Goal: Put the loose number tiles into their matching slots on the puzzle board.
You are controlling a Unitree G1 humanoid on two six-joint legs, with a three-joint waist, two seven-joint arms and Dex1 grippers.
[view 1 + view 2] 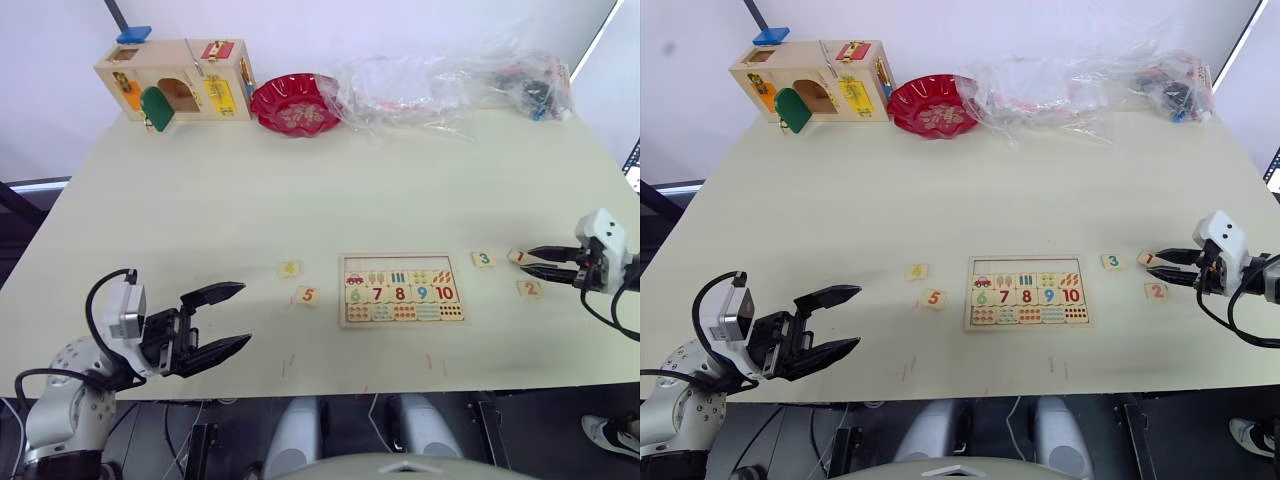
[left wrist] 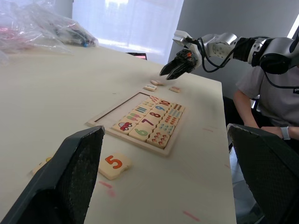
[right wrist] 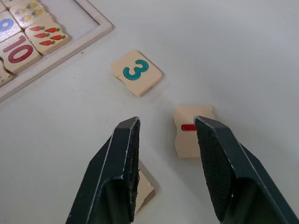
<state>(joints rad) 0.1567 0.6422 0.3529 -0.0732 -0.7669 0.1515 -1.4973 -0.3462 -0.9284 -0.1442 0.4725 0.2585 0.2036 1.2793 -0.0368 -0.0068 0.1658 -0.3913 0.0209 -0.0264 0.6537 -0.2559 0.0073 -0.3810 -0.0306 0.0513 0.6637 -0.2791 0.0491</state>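
Pale wooden tiles lie loose on the table (image 1: 200, 200) around the puzzle board (image 1: 404, 290), whose top row of slots (image 1: 400, 263) stands bare: tile 4 (image 1: 289, 268) and tile 5 (image 1: 307, 295) to its left, tile 3 (image 1: 484, 259), tile 1 (image 1: 518, 257) and tile 2 (image 1: 530, 289) to its right. Right tool (image 1: 548, 262) hovers released over tile 1 (fingers (image 3: 122, 158) apart, nothing between them). Left tool (image 1: 228, 318) hangs spread wide near the table's front edge, well apart from tile 5.
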